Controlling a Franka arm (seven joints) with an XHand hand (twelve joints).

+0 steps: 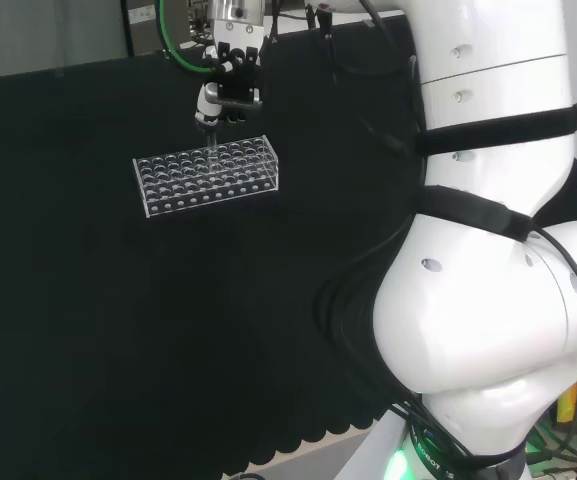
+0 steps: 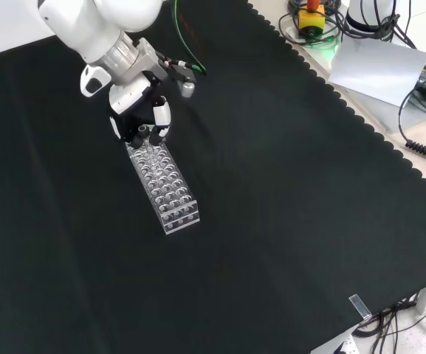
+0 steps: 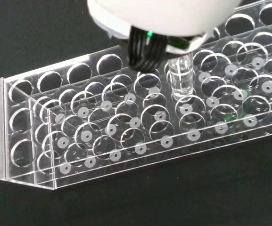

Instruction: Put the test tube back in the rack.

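You see the rack [image 1: 208,172] on the cloth [image 1: 118,330], left of the arm links [image 1: 488,250] in head view | hand [image 2: 140,118] above the rack's far end in front view | test tube [image 3: 180,77] upright over a rack hole, below the hand.

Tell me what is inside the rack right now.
One clear test tube is held over a hole of the rack, under the hand. The other visible holes look empty; the hand hides the tube's top.

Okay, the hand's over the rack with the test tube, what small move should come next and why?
Probably lower it straight down. The hand holds the test tube upright above the clear rack, and its lower end appears to be at a hole in the top plate, not yet seated.
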